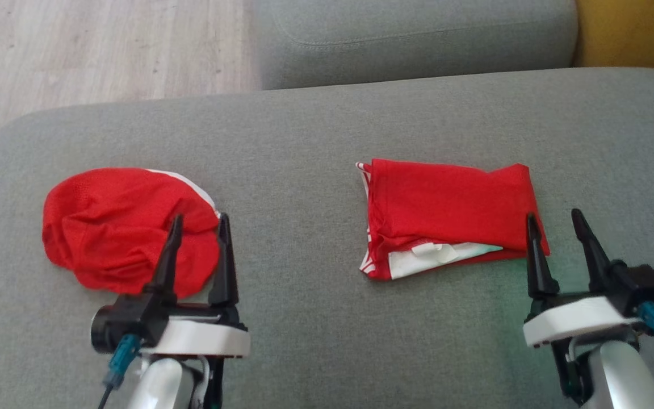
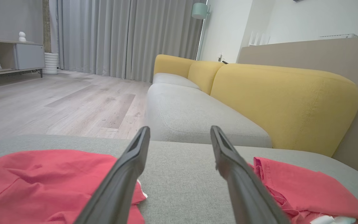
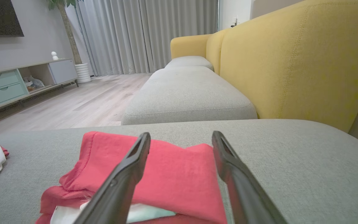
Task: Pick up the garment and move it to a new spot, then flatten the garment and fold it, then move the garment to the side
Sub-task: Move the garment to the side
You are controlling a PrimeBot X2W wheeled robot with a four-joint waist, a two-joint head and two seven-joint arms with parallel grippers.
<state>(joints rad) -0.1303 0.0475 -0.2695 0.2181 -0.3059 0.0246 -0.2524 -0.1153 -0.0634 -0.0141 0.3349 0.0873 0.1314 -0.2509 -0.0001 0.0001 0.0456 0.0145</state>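
While left gripper and right gripper are spread, empty | folded garment not yet done, 3 o'clock | crumpled garment, 9 o'clock, to be grasped

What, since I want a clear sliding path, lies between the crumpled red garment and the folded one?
Bare grey cushion; the head view shows nothing lying between the crumpled garment and the folded garment.

The folded red garment is laid flat on the grey cushion, with white seen underneath. The crumpled red garment is left well apart.
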